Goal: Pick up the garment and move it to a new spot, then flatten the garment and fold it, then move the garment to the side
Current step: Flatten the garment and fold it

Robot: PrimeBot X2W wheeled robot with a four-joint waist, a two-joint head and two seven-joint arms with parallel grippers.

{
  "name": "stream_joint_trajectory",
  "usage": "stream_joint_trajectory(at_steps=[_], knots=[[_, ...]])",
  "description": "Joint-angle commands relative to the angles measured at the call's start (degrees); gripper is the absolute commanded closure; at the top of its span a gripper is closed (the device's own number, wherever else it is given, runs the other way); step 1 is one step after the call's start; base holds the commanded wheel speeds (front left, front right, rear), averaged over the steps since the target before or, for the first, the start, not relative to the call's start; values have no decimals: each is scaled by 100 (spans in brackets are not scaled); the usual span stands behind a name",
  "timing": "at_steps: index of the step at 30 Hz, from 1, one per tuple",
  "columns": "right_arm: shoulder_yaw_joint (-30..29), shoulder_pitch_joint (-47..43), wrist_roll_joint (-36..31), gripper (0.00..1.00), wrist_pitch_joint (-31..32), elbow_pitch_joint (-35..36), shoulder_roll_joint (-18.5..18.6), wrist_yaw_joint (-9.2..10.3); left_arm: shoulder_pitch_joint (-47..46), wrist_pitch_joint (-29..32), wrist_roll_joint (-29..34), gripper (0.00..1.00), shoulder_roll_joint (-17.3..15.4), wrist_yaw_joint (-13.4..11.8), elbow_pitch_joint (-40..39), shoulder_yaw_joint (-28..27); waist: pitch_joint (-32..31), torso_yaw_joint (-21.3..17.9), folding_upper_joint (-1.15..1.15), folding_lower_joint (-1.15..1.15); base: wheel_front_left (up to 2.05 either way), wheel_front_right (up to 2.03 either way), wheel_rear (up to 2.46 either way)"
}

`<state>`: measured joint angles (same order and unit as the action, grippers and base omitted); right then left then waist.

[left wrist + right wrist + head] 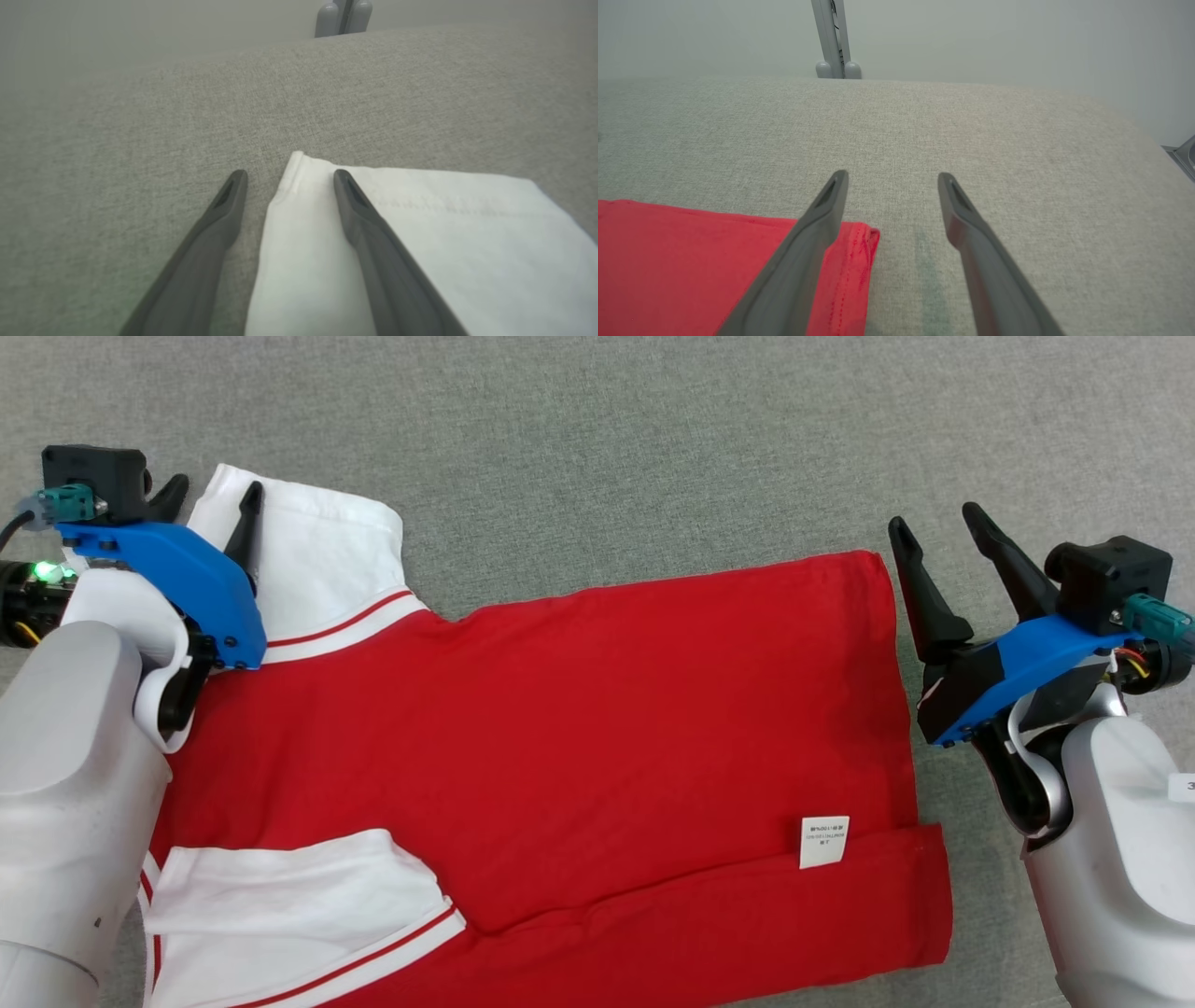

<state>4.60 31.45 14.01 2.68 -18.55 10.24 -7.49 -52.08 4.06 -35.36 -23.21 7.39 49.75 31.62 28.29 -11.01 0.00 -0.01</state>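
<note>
garment (560, 728) lying flat | left end effector (215, 490) spread astride white sleeve (317, 551) edge | right end effector (935, 518) spread beside hem (898, 644)

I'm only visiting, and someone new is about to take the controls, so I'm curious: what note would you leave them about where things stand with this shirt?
Handover note:
The left gripper is open and holds nothing; its fingers straddle the edge of the far white sleeve.
The right gripper is open and holds nothing; one finger is over the far hem corner.
The garment lies spread on the grey surface. Its near edge looks folded over, with a white label showing.
Done: laid out and flattened, it seems.
Left: grasp, finish folding, move it aside.
</note>
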Motion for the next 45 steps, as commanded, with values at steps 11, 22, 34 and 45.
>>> stream_joint_trajectory(at_steps=[11, 22, 34, 45], knots=[[62, 77, 98, 0, 260, -199, 101, -1, 98, 2, -413, 100, 57, 12, -10, 477, -139, 137, 0, 1, 0, 0, 0], [47, 65, 466, 0, 840, -592, 198, -2, 14, -610, -493, 100, 85, 11, -268, 747, -317, 337, 0, 1, 0, 0, 0], [103, 404, 590, 58, 1301, -1273, 148, -1, -163, -885, -589, 100, 145, 12, -568, 1028, -247, 613, 0, 1, 0, 0, 0], [72, 430, 454, 100, 884, -1493, 158, -2, 37, -1328, -751, 100, 182, 12, -649, 1022, -560, 710, 0, 1, 0, 0, 0]])
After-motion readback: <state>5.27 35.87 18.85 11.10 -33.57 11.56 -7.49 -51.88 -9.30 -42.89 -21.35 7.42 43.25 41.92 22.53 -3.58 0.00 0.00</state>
